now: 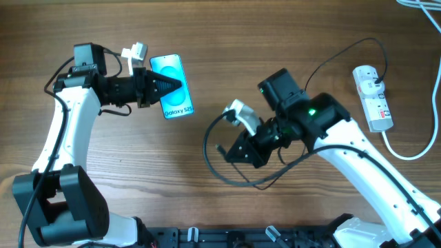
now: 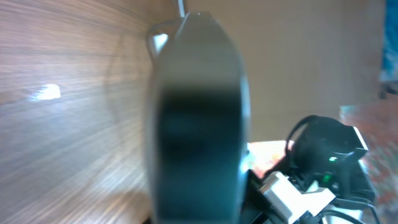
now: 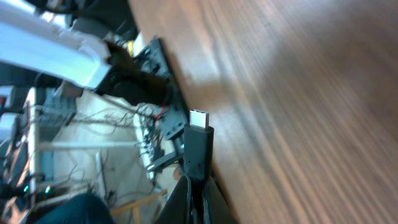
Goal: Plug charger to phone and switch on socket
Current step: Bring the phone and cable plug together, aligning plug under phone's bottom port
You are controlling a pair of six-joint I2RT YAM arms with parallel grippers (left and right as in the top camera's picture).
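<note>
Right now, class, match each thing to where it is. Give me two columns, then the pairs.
Things:
1. phone
2. charger, connector end
3. socket

Places:
A. lying at the right side of the table, no pincer on it
B. gripped by the left pincer
C. gripped by the right pincer, silvery tip sticking out

Pairs: 1-B, 2-C, 3-A
</note>
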